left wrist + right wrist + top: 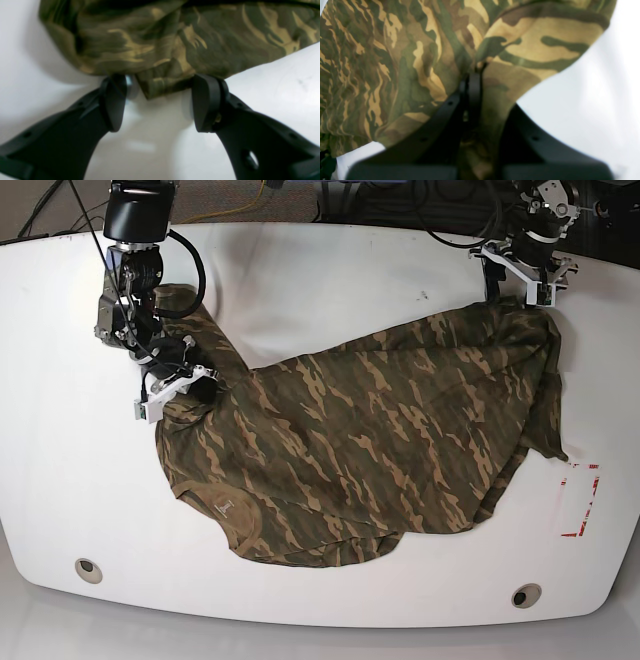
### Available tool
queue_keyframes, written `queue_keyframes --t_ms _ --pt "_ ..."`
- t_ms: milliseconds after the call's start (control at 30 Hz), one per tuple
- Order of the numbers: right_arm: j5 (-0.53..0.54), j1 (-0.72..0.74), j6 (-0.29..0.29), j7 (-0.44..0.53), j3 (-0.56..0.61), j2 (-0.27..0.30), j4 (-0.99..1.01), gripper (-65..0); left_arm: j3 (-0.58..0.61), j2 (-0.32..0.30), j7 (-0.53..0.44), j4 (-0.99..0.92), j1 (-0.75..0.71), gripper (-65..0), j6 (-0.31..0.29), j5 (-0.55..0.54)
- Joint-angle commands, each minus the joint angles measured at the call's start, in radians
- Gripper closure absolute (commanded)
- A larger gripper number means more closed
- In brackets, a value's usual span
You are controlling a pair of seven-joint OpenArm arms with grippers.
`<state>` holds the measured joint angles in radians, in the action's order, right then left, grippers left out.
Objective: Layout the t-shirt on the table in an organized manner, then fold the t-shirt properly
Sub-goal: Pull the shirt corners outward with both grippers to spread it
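The t-shirt (pixel 370 450) is spread crumpled on the counter (pixel 320 270), clamped by the right claw (pixel 472 75), while the left claw (pixel 160 100) is held apart at its edge.

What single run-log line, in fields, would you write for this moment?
phase: spreading | camouflage cloth t-shirt: crumpled on glossy white table | right gripper: shut on shirt | left gripper: open at shirt edge

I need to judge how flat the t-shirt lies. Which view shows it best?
The base view: the whole t-shirt shows, rumpled across the table. The wrist views show only close patches of cloth at each hand.
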<state>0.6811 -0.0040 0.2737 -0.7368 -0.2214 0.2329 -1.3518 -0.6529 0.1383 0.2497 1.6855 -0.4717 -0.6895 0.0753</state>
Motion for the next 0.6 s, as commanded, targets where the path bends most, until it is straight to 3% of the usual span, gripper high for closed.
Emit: queue_keyframes --t_ms 0,200,267,433,567 --pt "-0.008 0.006 -0.003 -0.007 -0.003 0.018 -0.008 0.0 0.006 0.001 0.03 0.003 0.0 -38.7 -0.009 0.011" --pt "-0.008 0.006 -0.003 -0.007 -0.003 0.018 -0.008 0.0 0.038 0.001 0.03 0.003 0.0 -38.1 -0.009 0.011" --pt "-0.008 0.006 -0.003 -0.007 -0.003 0.018 -0.008 0.0 0.041 0.001 0.03 0.003 0.0 -34.8 -0.009 0.019" --pt "-0.008 0.005 -0.003 -0.007 -0.003 0.018 -0.008 0.0 0.086 0.001 0.03 0.003 0.015 -16.7 -0.009 0.087" --pt "-0.008 0.005 -0.003 -0.007 -0.003 0.018 -0.008 0.0 0.095 0.002 0.03 0.003 0.032 -6.4 -0.009 0.123"
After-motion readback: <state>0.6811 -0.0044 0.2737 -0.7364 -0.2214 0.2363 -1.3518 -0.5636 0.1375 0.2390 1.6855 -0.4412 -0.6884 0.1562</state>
